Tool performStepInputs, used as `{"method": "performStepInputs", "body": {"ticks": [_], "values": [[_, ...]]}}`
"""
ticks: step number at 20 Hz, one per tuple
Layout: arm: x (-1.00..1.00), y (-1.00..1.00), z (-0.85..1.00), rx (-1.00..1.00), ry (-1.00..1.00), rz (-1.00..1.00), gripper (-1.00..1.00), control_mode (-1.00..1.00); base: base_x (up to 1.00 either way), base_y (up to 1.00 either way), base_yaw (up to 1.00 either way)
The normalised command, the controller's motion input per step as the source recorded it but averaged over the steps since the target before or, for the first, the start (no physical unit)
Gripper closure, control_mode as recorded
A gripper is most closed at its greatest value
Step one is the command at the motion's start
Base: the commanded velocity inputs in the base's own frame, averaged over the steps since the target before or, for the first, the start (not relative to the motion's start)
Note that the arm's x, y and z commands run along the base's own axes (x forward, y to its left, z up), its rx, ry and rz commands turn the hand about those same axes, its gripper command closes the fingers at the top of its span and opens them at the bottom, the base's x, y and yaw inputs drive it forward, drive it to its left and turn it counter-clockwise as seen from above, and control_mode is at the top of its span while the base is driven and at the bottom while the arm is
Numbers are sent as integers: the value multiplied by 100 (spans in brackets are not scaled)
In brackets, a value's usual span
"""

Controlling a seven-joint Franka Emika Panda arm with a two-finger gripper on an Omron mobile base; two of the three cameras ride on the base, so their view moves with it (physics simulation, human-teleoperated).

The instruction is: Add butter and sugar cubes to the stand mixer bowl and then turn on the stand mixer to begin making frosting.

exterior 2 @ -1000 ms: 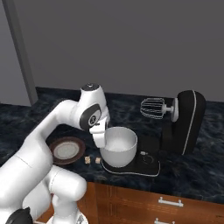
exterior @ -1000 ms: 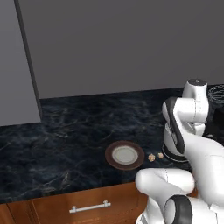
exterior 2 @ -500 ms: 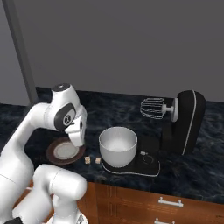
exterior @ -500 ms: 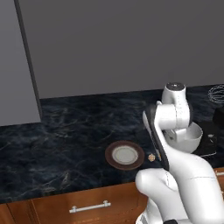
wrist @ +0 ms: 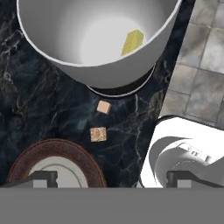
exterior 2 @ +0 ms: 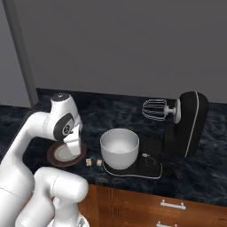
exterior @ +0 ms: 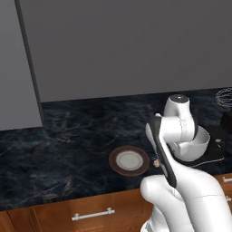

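Note:
The butter (wrist: pixel 132 42), a pale-yellow stick, lies inside the stand mixer bowl (wrist: pixel 87 65), which sits on the black stand mixer's (exterior 2: pixel 189 124) base under the raised wire whisk (exterior 2: pixel 154 108). Two sugar cubes (wrist: pixel 103 106) (wrist: pixel 98 134) rest on the dark counter between the bowl (exterior 2: pixel 119 147) and a brown-rimmed plate (wrist: pixel 30 164). They also show in the right base view (exterior 2: pixel 89 162) (exterior 2: pixel 99 162). My gripper (wrist: pixel 111 180) hovers open above the plate's edge, beside the cubes, with nothing between its fingers. In the right base view the hand (exterior 2: pixel 73 142) hangs over the plate (exterior 2: pixel 55 157).
The black marble counter (exterior 2: pixel 124 111) runs along a grey wall, with wooden drawers (exterior: pixel 90 213) below its front edge. A tall grey cabinet (exterior: pixel 18 68) stands at the left. Tiled floor (wrist: pixel 205 65) shows past the counter's edge.
My arm has swung left from over the bowl to above the plate's edge and the cubes. The gripper stayed open. Bowl, mixer and cubes have not moved.

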Motion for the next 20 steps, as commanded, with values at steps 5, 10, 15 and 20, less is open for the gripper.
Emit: {"method": "performStepInputs", "body": {"ticks": [5, 10, 15, 20], "values": [[-2, 5, -35, 5, 7, 14, -100, -100, 0, 0, 0], [0, 0, -33, 0, 6, 6, -100, -100, 0, 0, 0], [0, 0, -31, 0, 2, 0, -100, -100, 0, 0, 0], [0, 0, -34, 0, 5, 0, -100, -100, 0, 0, 0]]}}
